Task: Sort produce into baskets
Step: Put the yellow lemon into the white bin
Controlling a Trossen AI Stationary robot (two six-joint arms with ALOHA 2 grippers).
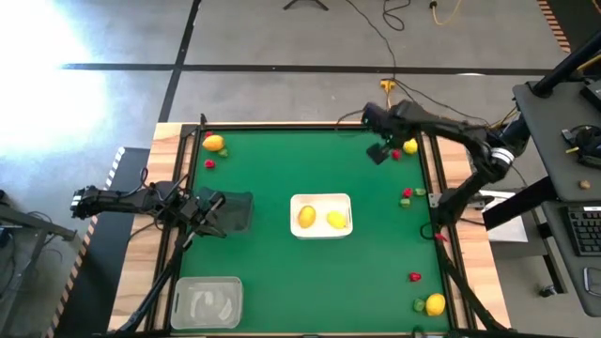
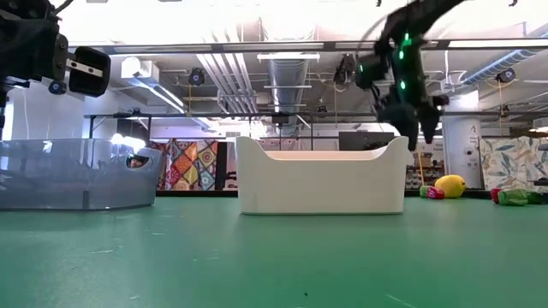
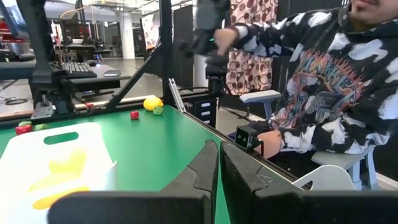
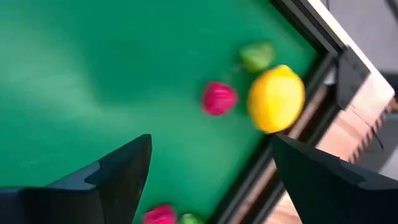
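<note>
Green matting (image 1: 282,272) is seen covering the table, with an opaque white rounded-rectangular tub (image 1: 321,200) set at its middle; two yellow lemon-shaped pieces (image 1: 306,217) are held inside it. A dark smoky see-through tub (image 1: 237,210) is placed to the left, and a clear pale plastic tub (image 1: 207,302) at the near left corner. The right gripper (image 1: 379,152) is held above the far right part of the table with its fingers spread and nothing between them; just beside it a yellow lemon-like round (image 4: 276,98), a small red piece (image 4: 219,99) and a small green piece (image 4: 257,56) are seen by the table's edge. More produce is scattered along the right edge and at the far left corner. The left gripper (image 1: 210,207) is parked at the smoky tub, its fingers (image 3: 205,171) pressed together, empty.
</note>
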